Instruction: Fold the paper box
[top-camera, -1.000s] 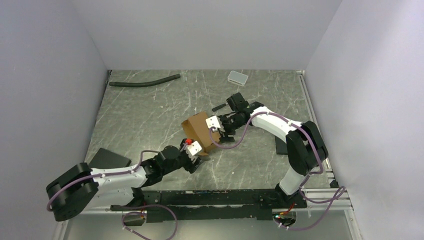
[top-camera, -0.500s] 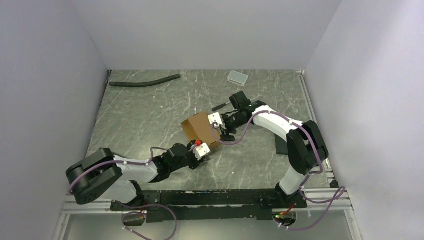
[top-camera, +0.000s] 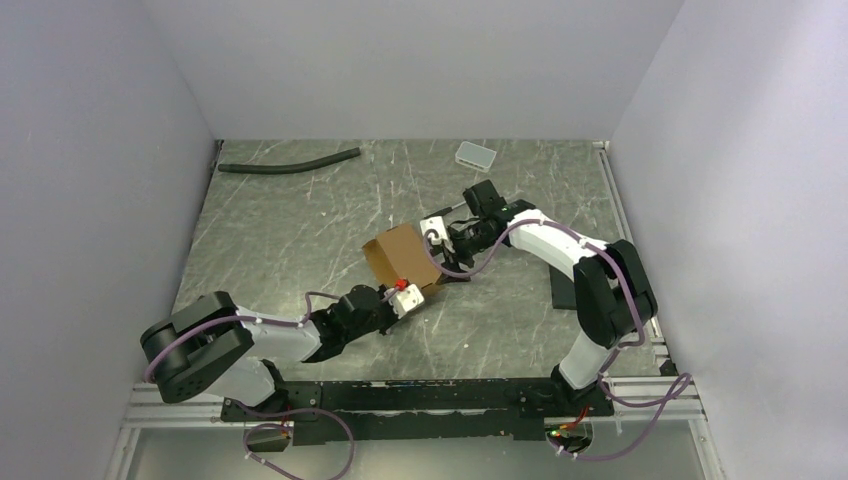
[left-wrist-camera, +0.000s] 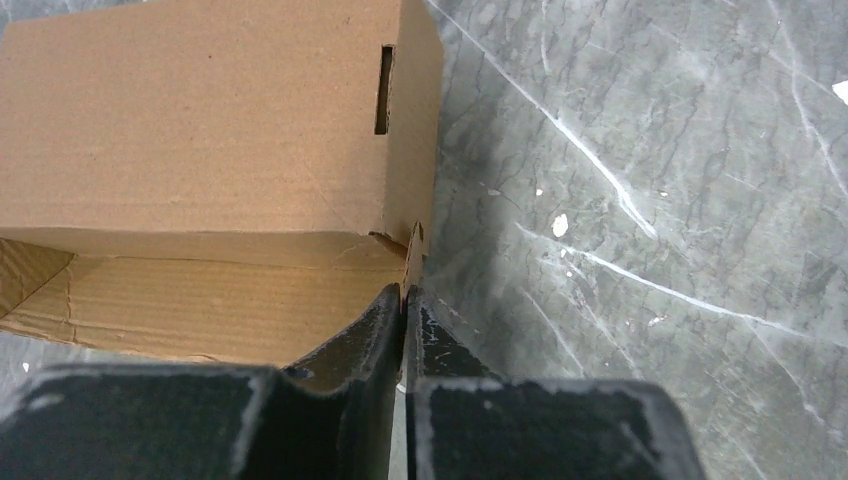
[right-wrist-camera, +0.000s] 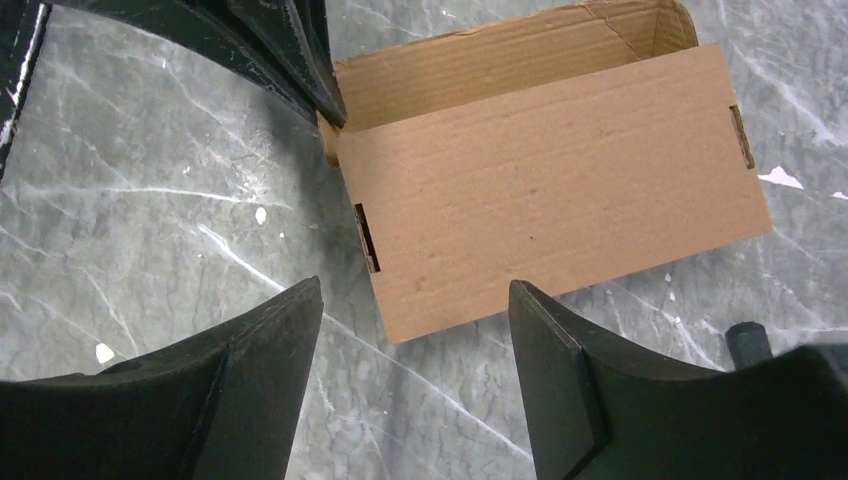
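Brown paper box (left-wrist-camera: 200, 120) lies open-ended; left pincer (left-wrist-camera: 404, 296) pinches its corner.

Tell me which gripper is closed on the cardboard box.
The left gripper: its jaws are pinched shut on a corner of the paper box, while the right gripper hangs wide open above it, gripping nothing.

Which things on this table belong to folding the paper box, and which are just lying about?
Job in hand: paper box; left tool, shut at its corner; right tool, open over it.
Lying about: black hose; white-grey tray; black slab.
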